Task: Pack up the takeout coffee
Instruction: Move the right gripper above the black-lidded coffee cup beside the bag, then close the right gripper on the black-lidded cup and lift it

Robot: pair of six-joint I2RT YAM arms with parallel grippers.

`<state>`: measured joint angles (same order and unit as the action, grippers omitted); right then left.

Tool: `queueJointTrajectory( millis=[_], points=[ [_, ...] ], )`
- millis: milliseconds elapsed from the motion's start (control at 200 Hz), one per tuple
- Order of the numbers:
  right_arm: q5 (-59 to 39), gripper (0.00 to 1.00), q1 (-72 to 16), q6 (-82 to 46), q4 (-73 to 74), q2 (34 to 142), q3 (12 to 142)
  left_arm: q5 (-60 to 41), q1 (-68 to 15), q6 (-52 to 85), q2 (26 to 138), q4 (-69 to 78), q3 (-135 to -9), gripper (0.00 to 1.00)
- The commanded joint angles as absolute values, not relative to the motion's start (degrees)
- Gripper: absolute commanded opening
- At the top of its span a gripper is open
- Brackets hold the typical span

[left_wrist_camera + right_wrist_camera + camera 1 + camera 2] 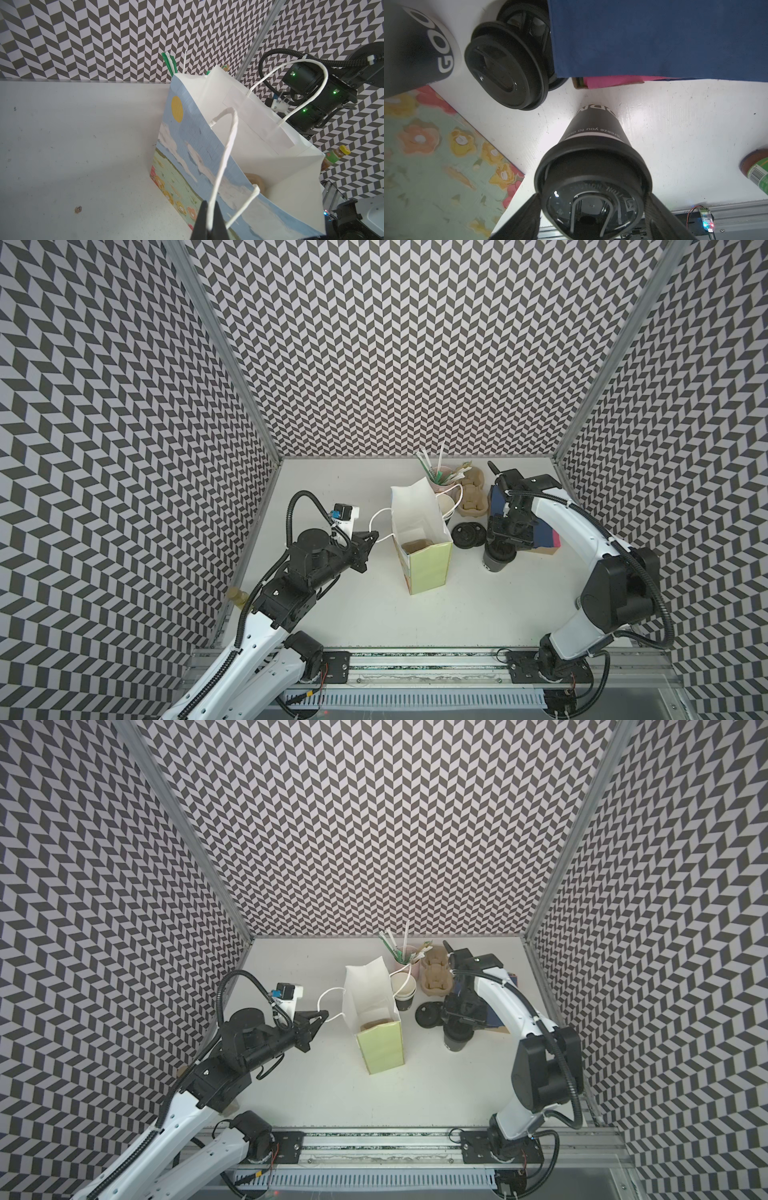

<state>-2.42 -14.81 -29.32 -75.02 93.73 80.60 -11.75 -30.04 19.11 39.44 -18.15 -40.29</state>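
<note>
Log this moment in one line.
left gripper: shut on bag handle | right gripper: astride cup, grip unclear | cup: upright, outside bag

Both top views look down from high over the table (498, 605); wrist cameras sit close, sharing the gift bag (187, 145).

Matt black paper cup (593, 128) with glossy black plastic lid (591, 182); smooth printed paper bag (259, 133); scuffed matt worktop (72, 145).
</note>
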Motion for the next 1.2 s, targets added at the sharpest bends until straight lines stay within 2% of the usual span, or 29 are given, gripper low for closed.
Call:
queueJointTrajectory(
  millis=[0, 220, 616, 941, 1197],
  points=[
    [-2.1, 0.76, -14.7, -28.7, -75.7, 94.1, 81.5, -11.2, -30.4, 18.5, 39.6, -19.4, -40.6, 0.00],
    [-1.5, 0.75, -14.7, -28.8, -75.7, 94.5, 81.1, -11.2, -30.4, 18.6, 39.5, -19.4, -40.6, 0.00],
    [-1.3, 0.83, -14.8, -28.6, -75.2, 94.3, 80.1, -11.3, -30.4, 18.5, 39.5, -19.5, -40.7, 0.00],
    [-0.2, 0.71, -15.5, -28.8, -74.1, 94.7, 78.2, -11.2, -30.4, 18.5, 39.5, -19.5, -40.7, 0.00],
    [-0.7, 0.57, -16.0, -28.6, -73.7, 94.3, 77.0, -11.2, -30.4, 18.5, 39.5, -19.5, -40.7, 0.00]
  ],
)
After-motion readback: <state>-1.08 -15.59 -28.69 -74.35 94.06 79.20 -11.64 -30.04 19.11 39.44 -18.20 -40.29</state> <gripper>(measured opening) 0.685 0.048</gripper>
